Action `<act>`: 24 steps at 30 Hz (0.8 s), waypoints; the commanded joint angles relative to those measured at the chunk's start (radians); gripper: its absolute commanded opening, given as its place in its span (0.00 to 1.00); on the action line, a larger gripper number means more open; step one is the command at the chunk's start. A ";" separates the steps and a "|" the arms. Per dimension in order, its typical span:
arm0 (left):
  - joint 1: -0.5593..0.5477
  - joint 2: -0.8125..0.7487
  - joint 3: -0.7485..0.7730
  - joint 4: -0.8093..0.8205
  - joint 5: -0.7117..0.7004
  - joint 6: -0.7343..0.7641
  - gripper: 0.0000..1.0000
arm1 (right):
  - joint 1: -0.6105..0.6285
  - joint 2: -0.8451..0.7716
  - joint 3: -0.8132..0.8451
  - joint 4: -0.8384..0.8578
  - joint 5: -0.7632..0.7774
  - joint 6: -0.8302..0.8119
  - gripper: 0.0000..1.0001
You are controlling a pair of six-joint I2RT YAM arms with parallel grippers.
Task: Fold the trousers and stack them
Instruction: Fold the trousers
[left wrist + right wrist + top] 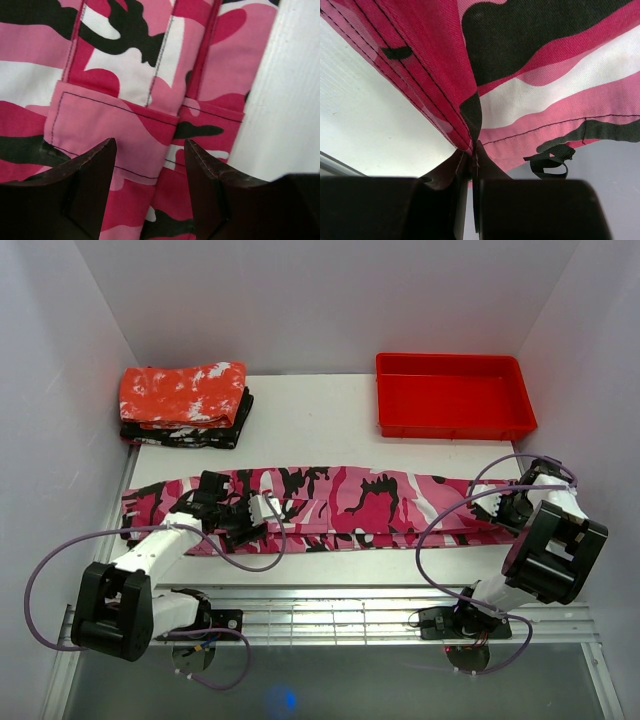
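Right end effector pinches trousers edge; left end effector spread.

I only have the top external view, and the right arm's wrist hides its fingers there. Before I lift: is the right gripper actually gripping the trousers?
Observer: Yes. The right wrist view shows the right gripper shut on a pinched fold of the trousers, along a stitched edge.
Operator: And the left one, is it holding cloth?
Observer: No. The left gripper is open. Its wrist view shows the jaws apart, with a stitched flap lying flat between them.
Operator: Anything loose near the right grip?
Observer: A black webbing loop sticks out from the cloth's edge just beside the grip, not caught in it.
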 commanded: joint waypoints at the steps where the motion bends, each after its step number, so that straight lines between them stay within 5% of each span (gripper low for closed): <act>1: -0.029 0.008 -0.011 0.142 -0.072 -0.066 0.67 | 0.005 0.007 0.038 -0.031 -0.005 0.014 0.08; 12: -0.045 0.056 0.014 0.004 0.025 0.017 0.57 | 0.007 0.020 0.056 -0.041 -0.006 0.020 0.08; 19: -0.045 0.088 0.003 0.018 -0.038 0.063 0.52 | 0.007 0.018 0.052 -0.041 -0.008 0.021 0.08; 24: -0.045 0.131 0.049 0.044 -0.059 0.017 0.26 | 0.007 0.020 0.053 -0.039 -0.009 0.023 0.08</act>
